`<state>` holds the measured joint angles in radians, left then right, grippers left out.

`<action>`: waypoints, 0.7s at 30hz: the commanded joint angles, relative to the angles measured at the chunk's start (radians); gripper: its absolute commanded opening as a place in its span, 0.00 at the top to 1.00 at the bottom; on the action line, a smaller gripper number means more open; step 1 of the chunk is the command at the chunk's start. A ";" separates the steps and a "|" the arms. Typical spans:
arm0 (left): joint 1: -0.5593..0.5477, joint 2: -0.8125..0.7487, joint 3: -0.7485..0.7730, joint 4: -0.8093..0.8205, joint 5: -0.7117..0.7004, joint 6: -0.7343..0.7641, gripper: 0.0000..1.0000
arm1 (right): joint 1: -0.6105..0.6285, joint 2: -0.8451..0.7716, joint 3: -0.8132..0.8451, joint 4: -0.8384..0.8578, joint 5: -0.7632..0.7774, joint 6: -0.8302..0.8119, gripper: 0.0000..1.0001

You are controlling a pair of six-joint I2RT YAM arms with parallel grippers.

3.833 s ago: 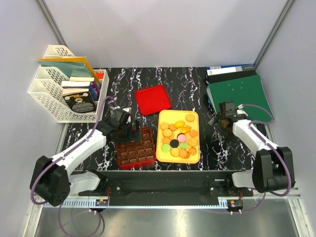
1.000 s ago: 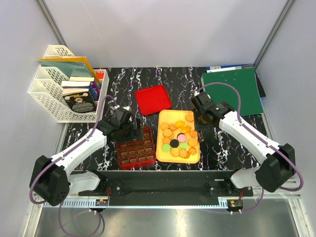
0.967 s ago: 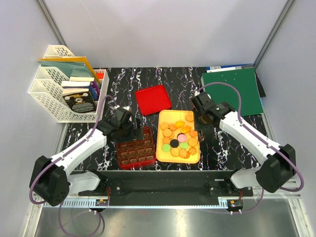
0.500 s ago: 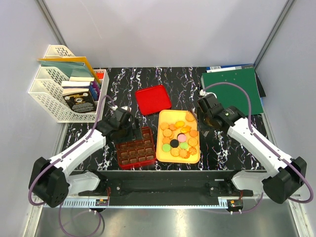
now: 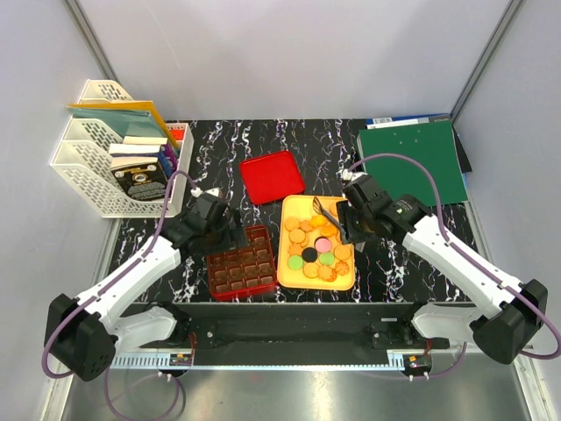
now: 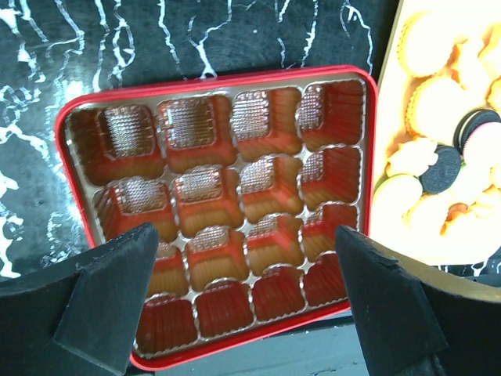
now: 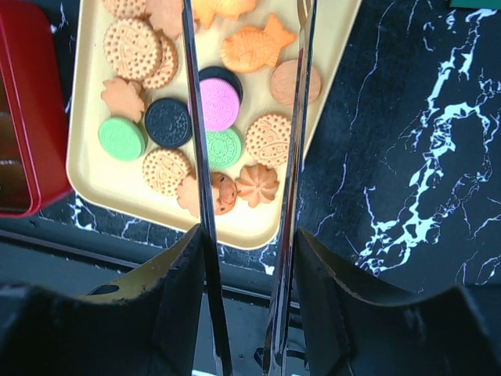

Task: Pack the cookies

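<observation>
From my station I see the cookies (image 5: 317, 246) all lying on the yellow tray (image 7: 98, 172). Most are orange and golden rounds and flower shapes, with some green ones, a pink one and black ones among them. The tray sits on the black marbled counter (image 5: 219, 149), just beside the red grid box (image 6: 211, 77) on its left. A flat red lid (image 5: 272, 176) lies farther back.

My right gripper (image 7: 250, 235) is clamped on a pair of metal tongs (image 7: 199, 141). Their two blades press against the inner faces of the fingers and reach out over the right half of the tray. The blades stand apart, and the left one crosses above the pink cookie. Their tips run out of the wrist view, so I cannot tell whether they touch anything.

My left gripper (image 6: 246, 243) hovers over the far side of the grid box. Its fingers are spread as wide as they go and grip nothing. A ribbed brown liner shows in the compartments.
</observation>
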<state>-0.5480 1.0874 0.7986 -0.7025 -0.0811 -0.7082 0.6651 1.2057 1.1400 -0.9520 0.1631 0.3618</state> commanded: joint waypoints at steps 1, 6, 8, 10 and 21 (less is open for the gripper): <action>-0.006 -0.044 0.022 -0.026 -0.049 -0.001 0.01 | 0.056 -0.011 0.017 -0.027 -0.002 -0.009 0.47; -0.003 -0.053 0.025 -0.046 -0.062 0.003 0.01 | 0.086 0.006 0.000 -0.021 0.004 0.009 0.47; -0.004 -0.054 0.028 -0.051 -0.062 0.003 0.01 | 0.091 0.012 -0.005 -0.014 0.013 0.012 0.47; -0.003 -0.055 0.028 -0.052 -0.062 0.003 0.01 | 0.096 0.020 -0.006 -0.014 0.044 0.019 0.48; -0.004 -0.050 0.031 -0.055 -0.071 0.001 0.01 | 0.097 0.070 0.050 -0.045 0.282 0.035 0.50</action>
<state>-0.5484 1.0531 0.7986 -0.7692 -0.1287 -0.7082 0.7547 1.2404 1.1423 -0.9951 0.3515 0.3939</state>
